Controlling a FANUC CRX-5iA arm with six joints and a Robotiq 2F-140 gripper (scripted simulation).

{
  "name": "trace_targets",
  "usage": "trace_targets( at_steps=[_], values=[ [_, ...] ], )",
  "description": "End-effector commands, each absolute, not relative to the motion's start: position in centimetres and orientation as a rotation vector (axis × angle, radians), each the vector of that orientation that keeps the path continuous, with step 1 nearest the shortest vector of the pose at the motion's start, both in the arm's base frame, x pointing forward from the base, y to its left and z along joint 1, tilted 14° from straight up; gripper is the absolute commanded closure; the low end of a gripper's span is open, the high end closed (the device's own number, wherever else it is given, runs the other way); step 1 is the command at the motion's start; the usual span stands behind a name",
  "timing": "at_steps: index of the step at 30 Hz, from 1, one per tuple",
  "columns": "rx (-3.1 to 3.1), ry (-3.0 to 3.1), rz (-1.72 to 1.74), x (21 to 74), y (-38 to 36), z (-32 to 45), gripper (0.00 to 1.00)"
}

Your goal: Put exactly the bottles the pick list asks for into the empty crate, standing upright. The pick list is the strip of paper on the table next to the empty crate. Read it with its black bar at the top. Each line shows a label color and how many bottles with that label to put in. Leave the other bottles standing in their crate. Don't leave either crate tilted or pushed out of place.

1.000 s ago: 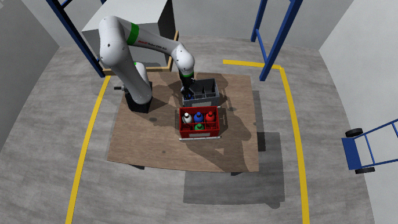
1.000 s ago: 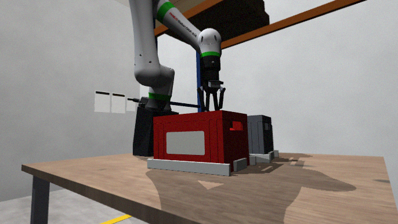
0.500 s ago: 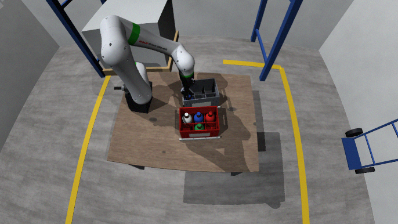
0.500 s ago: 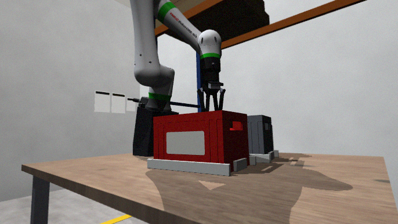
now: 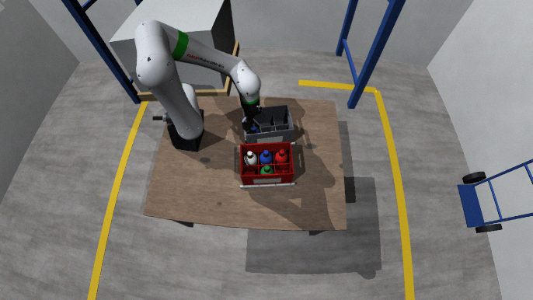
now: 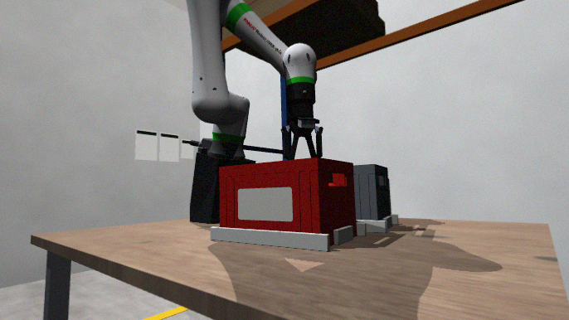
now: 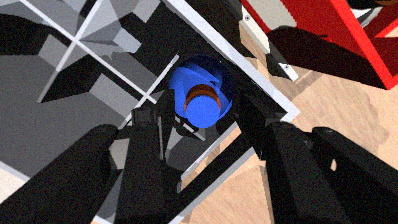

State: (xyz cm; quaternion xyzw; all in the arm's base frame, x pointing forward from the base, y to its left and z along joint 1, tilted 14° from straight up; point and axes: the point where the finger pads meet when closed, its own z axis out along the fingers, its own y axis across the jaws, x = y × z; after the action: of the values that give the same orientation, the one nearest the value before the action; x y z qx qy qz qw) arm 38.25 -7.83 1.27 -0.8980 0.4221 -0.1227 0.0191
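The grey crate [image 5: 269, 124] stands behind the red crate [image 5: 270, 165] on the wooden table. A blue-label bottle [image 7: 201, 97] stands upright in the grey crate's near-left corner compartment; it also shows in the overhead view [image 5: 253, 129]. My gripper [image 7: 207, 104] hangs straight over it, open, with the fingers apart on both sides of the bottle neck and gaps showing. In the side view the gripper [image 6: 307, 149] dips behind the red crate [image 6: 286, 199]. The red crate holds a white [image 5: 251, 158], a blue [image 5: 266, 156], a red [image 5: 281, 156] and a green [image 5: 266, 169] bottle. The pick list is too small to read.
Grey stop rails [image 6: 269, 238] lie against the crates' bases. The robot base [image 5: 186, 136] stands at the table's left rear. The grey crate's other compartments look empty. Blue rack posts [image 5: 365, 54] and a hand truck [image 5: 493, 198] stand off the table.
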Motion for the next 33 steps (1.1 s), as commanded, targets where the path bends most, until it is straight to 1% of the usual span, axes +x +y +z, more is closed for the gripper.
trace_targets(
  at_steps=[1, 22, 33],
  values=[
    [-2.787, 1.310, -0.382, 38.3, -7.8, 1.3, 0.56],
    [-2.787, 1.310, -0.382, 38.3, -7.8, 1.3, 0.56],
    [-2.787, 1.310, -0.383, 37.7, -7.7, 3.6, 0.56]
  ],
)
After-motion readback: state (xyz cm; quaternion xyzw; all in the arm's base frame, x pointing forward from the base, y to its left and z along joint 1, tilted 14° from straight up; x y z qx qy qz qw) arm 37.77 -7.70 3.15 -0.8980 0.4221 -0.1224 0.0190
